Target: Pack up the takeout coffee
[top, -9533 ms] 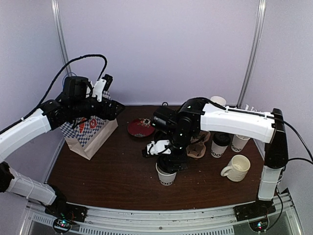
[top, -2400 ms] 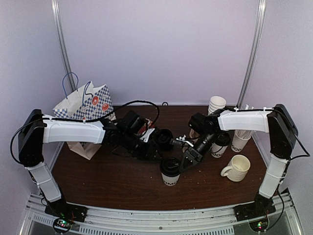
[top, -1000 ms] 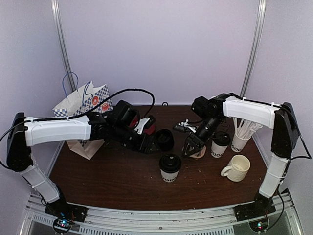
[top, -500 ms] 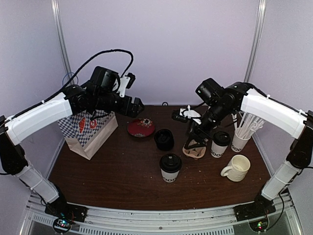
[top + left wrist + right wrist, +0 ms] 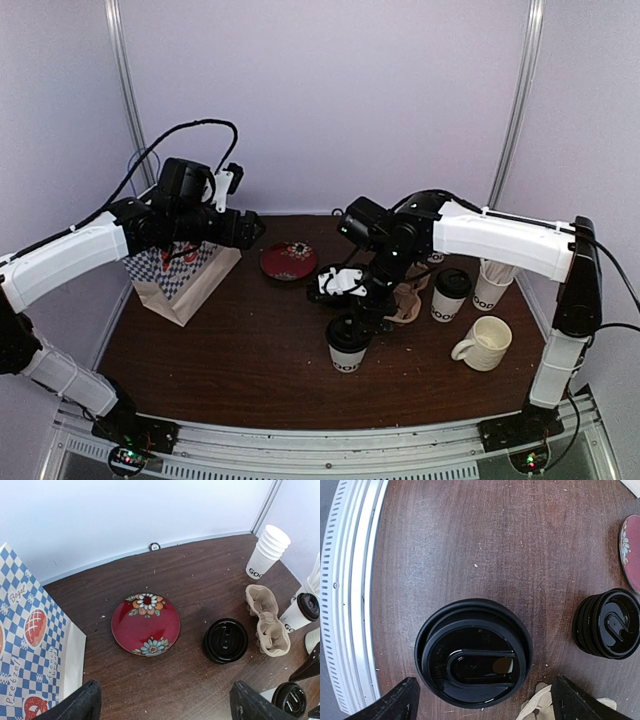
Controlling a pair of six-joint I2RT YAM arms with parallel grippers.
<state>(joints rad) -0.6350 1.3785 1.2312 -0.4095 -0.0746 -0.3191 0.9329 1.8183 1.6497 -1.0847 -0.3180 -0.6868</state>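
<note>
Right pincer (image 5: 485, 702), spread, has swung from the brown pulp two-cup carrier (image 5: 267, 620) to above the white, black-lidded paper cup (image 5: 347, 345) just in front of it: grasp pending. Left pincer (image 5: 165, 705) likewise spread, empty.

This is looking like a robot laboratory booth. Plain lilac walls (image 5: 320, 100) and metal poles (image 5: 122, 90) are closing in a brown table (image 5: 220, 350), two white arms (image 5: 500, 240) are standing on a slotted metal rail (image 5: 320, 445) at the near edge, and a lidded takeout cup (image 5: 447, 305) is sitting at the right.
</note>
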